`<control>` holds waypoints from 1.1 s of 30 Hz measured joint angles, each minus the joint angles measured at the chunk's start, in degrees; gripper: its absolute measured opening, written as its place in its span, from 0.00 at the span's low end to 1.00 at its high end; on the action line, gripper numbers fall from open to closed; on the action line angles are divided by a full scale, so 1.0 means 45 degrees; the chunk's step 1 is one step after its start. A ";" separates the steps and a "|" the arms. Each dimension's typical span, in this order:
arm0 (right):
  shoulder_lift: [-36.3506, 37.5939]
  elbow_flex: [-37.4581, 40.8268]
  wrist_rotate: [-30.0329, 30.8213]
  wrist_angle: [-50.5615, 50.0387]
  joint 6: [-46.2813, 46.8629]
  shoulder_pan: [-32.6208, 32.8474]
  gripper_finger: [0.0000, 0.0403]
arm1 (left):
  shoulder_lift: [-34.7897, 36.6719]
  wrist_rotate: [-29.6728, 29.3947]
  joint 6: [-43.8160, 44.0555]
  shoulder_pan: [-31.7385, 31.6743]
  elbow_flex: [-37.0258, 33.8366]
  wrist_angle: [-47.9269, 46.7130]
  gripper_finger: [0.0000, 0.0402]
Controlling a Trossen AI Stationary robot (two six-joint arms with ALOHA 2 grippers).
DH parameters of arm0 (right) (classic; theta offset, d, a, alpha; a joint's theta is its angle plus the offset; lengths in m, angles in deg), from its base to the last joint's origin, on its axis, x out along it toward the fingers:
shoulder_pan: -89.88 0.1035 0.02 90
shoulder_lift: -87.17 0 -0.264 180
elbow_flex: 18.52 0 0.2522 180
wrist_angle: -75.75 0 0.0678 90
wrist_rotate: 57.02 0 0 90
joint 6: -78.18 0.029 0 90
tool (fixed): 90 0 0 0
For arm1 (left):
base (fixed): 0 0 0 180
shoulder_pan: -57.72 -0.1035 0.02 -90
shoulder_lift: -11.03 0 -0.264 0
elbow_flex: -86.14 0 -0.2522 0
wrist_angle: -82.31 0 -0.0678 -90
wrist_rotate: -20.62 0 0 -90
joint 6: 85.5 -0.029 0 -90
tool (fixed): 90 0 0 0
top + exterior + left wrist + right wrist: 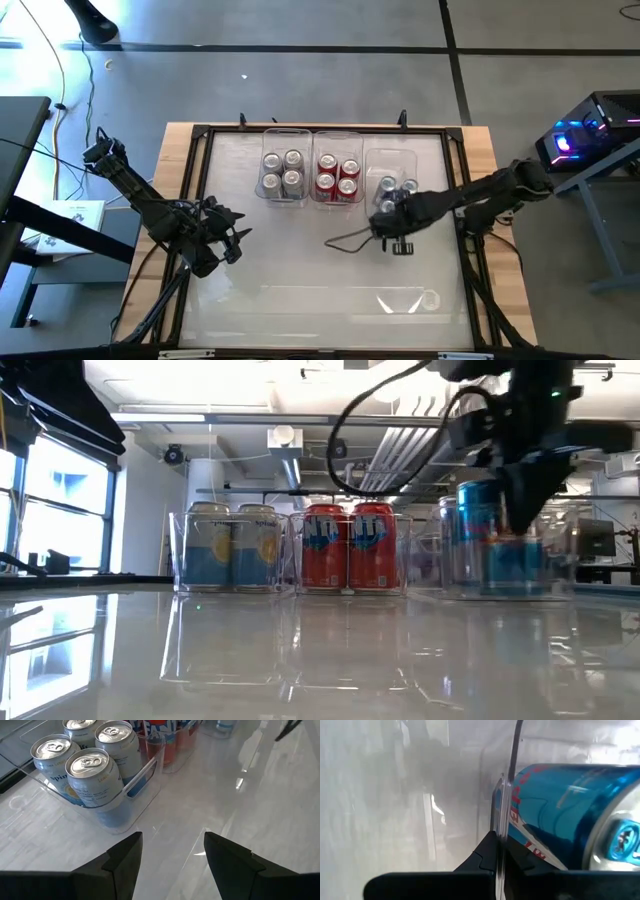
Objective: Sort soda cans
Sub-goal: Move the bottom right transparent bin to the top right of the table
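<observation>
Three clear bins stand side by side at the table's far middle. The left bin [283, 197] holds several silver soda cans [92, 770]. The middle bin [337, 198] holds several red cans [350, 545]. The right bin [392, 160] holds blue cans [570, 815]. My right gripper [498, 855] is shut and points down at that bin's near wall [506, 795], beside a blue can. My left gripper [172, 860] hangs open over the table's left part, short of the silver cans' bin, with nothing between its fingers. My right gripper's shut fingertips [487, 851] stand right at the upper edge of the right bin's near wall [503, 827], coming from above. I cannot tell whether they touch it. No can is between them.
A black cable [345, 240] loops out from my right arm over the table's middle. A black frame [195, 200] runs round the tabletop. The glossy near half of the table [320, 300] bears nothing.
</observation>
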 joint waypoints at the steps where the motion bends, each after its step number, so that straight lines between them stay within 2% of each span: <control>1: 0.0004 0.0002 -0.0034 0.0165 -0.0262 -0.0245 0.00 | 0.0000 0.0000 -0.0003 0.0002 0.0000 0.0005 0.52; 7: 0.0004 0.0012 0.0010 0.0612 -0.1800 -0.1536 0.00 | 0.0000 -0.0003 0.0000 0.0005 0.0000 0.0015 0.52; 15: -0.0001 0.0012 -0.0041 0.0656 -0.2839 -0.2774 0.00 | 0.0000 -0.0005 0.0002 0.0005 0.0000 0.0083 0.52; 29: -0.0013 -0.0003 -0.0580 0.0837 -0.3219 -0.3338 0.00 | 0.0000 -0.0005 0.0006 0.0000 0.0000 0.0311 0.52; 33: -0.0015 -0.0008 -0.0632 0.0830 -0.3233 -0.3333 0.05 | 0.0000 -0.0005 0.0006 0.0000 0.0000 0.0306 0.52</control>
